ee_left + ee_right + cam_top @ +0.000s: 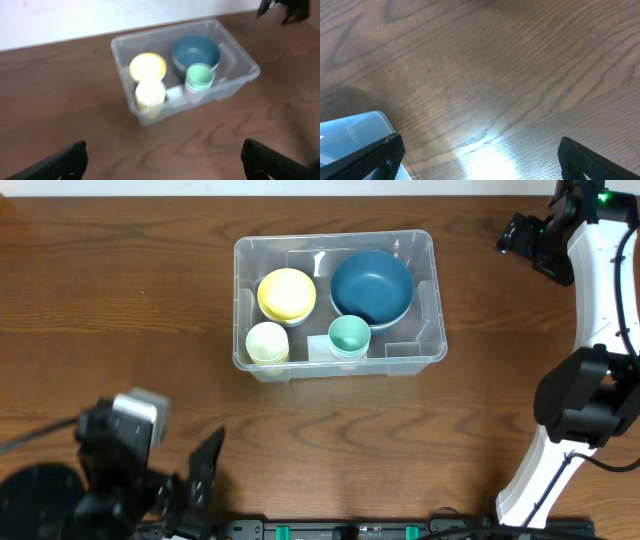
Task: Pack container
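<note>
The clear plastic container (420, 290) stands in the middle of the table. Inside it sit a dark blue bowl (372, 285), a yellow bowl (287, 294), a pale yellow cup (267, 342) and a mint green cup (349, 335). It also shows in the left wrist view (240, 60), and one corner shows in the right wrist view (355, 132). My left gripper (162, 160) is open and empty, near the table's front left, well short of the container. My right gripper (480, 157) is open and empty over bare wood at the far right (530, 242).
The brown wooden table (120, 300) lies bare around the container. The right arm's white links (600, 290) run down the right side. The left arm's dark body (120, 460) sits at the front left. A black rail (350, 530) runs along the front edge.
</note>
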Action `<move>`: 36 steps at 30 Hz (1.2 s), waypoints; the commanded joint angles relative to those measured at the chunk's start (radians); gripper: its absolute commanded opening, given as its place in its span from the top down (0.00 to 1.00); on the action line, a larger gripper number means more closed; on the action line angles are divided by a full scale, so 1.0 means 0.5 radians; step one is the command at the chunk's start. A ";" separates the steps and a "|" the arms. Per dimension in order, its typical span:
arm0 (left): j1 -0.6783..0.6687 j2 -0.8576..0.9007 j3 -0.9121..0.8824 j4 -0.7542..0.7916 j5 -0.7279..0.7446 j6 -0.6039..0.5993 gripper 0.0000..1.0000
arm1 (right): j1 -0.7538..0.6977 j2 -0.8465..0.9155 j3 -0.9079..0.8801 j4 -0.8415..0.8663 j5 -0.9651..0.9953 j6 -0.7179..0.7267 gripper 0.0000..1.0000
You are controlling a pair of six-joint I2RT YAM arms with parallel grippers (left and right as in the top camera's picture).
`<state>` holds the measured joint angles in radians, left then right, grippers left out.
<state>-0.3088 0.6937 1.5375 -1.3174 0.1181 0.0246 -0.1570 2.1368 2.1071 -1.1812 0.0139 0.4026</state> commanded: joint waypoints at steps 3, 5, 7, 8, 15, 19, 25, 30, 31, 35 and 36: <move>0.005 -0.143 0.013 -0.233 -0.283 0.056 0.02 | 0.005 -0.005 0.009 -0.001 -0.007 0.023 0.01; 0.005 -0.180 0.013 -0.301 -0.353 0.056 0.02 | 0.006 -0.005 0.009 -0.001 -0.007 0.023 0.01; 0.006 -0.208 0.013 -0.322 -0.389 0.056 0.02 | 0.005 -0.005 0.009 -0.001 -0.007 0.023 0.01; 0.011 -0.222 0.013 -0.324 -0.397 0.056 0.02 | 0.005 -0.005 0.009 -0.001 -0.007 0.023 0.01; 0.170 -0.429 -0.031 -0.204 -0.393 0.047 0.02 | 0.005 -0.005 0.009 -0.001 -0.007 0.023 0.01; 0.274 -0.638 -0.166 -0.002 -0.353 0.047 0.02 | 0.006 -0.005 0.009 -0.001 -0.007 0.023 0.01; 0.361 -0.942 -0.622 0.487 -0.217 0.047 0.02 | 0.005 -0.005 0.009 -0.001 -0.007 0.023 0.01; 0.401 -1.076 -1.184 1.175 -0.175 0.047 0.02 | 0.005 -0.005 0.009 -0.001 -0.007 0.023 0.01; 0.405 -1.091 -1.320 1.349 -0.175 0.047 0.02 | 0.005 -0.005 0.009 -0.001 -0.007 0.023 0.01; 0.416 -1.135 -1.775 1.922 -0.143 0.038 0.02 | 0.005 -0.005 0.009 -0.001 -0.007 0.023 0.01; 0.416 -1.145 -1.873 2.033 -0.144 0.021 0.02 | 0.005 -0.005 0.009 -0.001 -0.007 0.023 0.01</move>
<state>-0.1078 0.1501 0.7029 -0.3843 0.0246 0.0341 -0.1570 2.1368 2.1071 -1.1816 0.0143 0.4023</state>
